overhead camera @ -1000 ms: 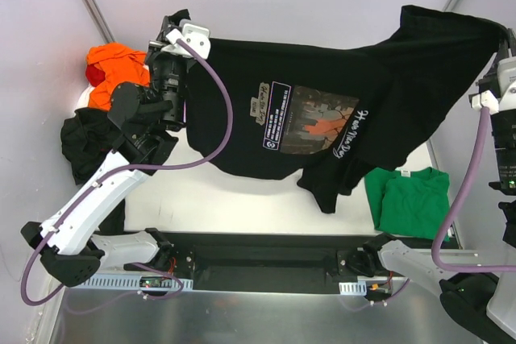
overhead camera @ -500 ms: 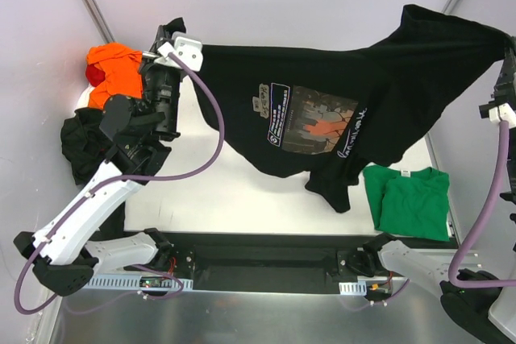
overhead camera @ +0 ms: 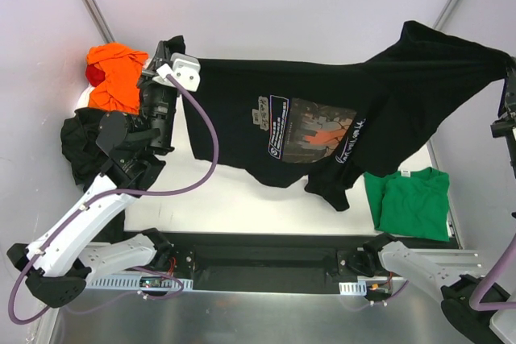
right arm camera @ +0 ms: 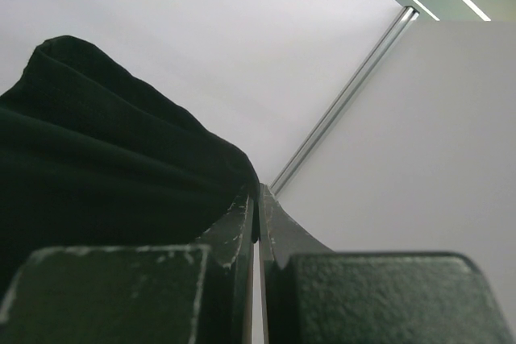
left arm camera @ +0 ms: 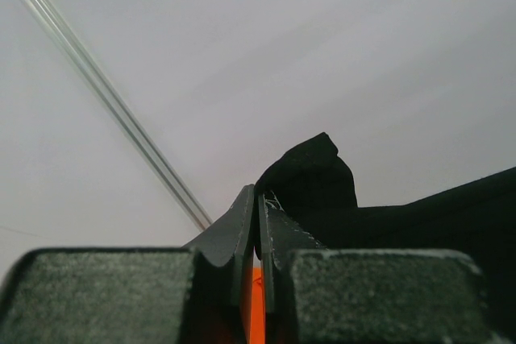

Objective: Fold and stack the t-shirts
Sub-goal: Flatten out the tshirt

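Stretching crosswise from left to right just behind the folded green t-shirt (overhead camera: 413, 204), the black printed t-shirt (overhead camera: 242, 94) hangs print-up, its ends pinched in the tightly closed left gripper (left arm camera: 258, 199) and right gripper (right arm camera: 258, 192).

You had the printed t-shirt (overhead camera: 322, 110) hanging above the worktop (overhead camera: 234, 199), stretched left to right across its far half. Its left end sat between the left fingers (left arm camera: 230, 235). Its right end sat between the right fingers (right arm camera: 234, 227), at the right edge. The folded t-shirt (overhead camera: 411, 203) lay on the worktop at near right, just right of the lowest hanging fold. At far left, the bundled t-shirts (overhead camera: 113, 74) lay behind the crumpled t-shirt (overhead camera: 81, 142), both beside the left arm.
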Controlling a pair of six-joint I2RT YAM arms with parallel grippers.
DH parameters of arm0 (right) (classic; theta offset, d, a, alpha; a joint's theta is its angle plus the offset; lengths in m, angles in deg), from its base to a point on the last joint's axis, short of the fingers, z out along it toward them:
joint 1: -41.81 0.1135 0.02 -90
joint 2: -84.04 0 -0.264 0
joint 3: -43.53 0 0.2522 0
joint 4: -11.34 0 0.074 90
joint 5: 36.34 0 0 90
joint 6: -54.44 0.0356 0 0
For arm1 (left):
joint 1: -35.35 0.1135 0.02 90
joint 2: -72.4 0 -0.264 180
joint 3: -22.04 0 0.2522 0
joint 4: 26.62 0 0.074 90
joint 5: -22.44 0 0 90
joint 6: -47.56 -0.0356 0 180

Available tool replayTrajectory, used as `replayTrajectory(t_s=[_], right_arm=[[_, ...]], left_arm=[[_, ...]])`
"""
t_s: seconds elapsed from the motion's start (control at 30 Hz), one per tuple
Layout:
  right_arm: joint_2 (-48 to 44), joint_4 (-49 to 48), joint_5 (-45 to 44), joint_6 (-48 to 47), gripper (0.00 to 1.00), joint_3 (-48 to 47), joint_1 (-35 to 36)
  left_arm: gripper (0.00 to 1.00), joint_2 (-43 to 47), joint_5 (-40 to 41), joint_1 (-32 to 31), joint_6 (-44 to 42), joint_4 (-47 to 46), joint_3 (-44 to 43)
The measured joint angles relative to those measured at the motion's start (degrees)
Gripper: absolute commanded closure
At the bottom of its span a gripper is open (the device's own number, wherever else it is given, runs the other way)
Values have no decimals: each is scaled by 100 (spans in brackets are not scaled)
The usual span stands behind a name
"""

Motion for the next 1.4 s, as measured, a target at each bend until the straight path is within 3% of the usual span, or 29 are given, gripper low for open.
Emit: replayTrajectory(t_s=[0.63, 1.4], right_arm=[[-271, 501, 328, 501, 99, 498, -221], [151, -245, -168, -68, 99, 1580, -232]], left_arm=[[100, 761, -61, 2, -188, -50, 1139], [100, -157, 2, 278, -796, -955, 1165]])
